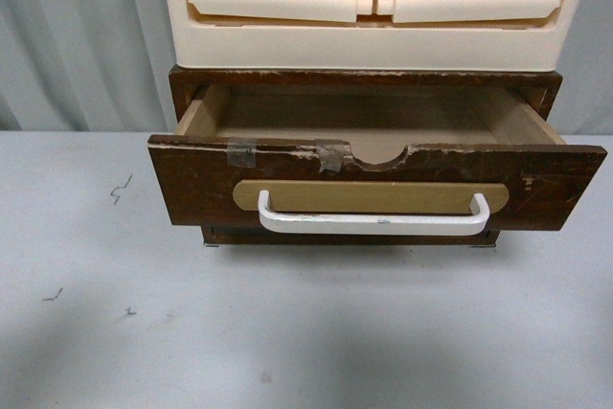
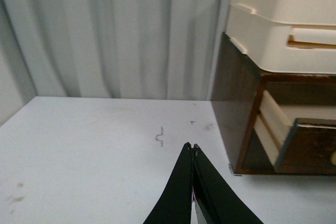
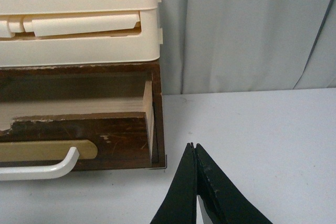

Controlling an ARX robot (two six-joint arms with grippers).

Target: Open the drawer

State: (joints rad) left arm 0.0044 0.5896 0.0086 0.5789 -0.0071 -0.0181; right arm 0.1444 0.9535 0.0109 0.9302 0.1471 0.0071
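The dark-brown wooden drawer (image 1: 192, 189) stands pulled out of its cabinet toward me, its empty tan inside showing. Its white bar handle (image 1: 374, 222) sits on a tan oval plate; the chipped top edge has a half-round notch and tape bits. Neither gripper shows in the front view. My left gripper (image 2: 191, 147) is shut and empty, above the table to the left of the cabinet, apart from the drawer (image 2: 307, 148). My right gripper (image 3: 192, 146) is shut and empty, to the right of the drawer front (image 3: 121, 137), clear of the handle (image 3: 44, 169).
Cream plastic drawers (image 1: 374, 21) are stacked on top of the wooden cabinet (image 1: 182, 83). The grey table (image 1: 96, 332) has small dark marks on its left part. A grey curtain (image 2: 115, 35) hangs behind.
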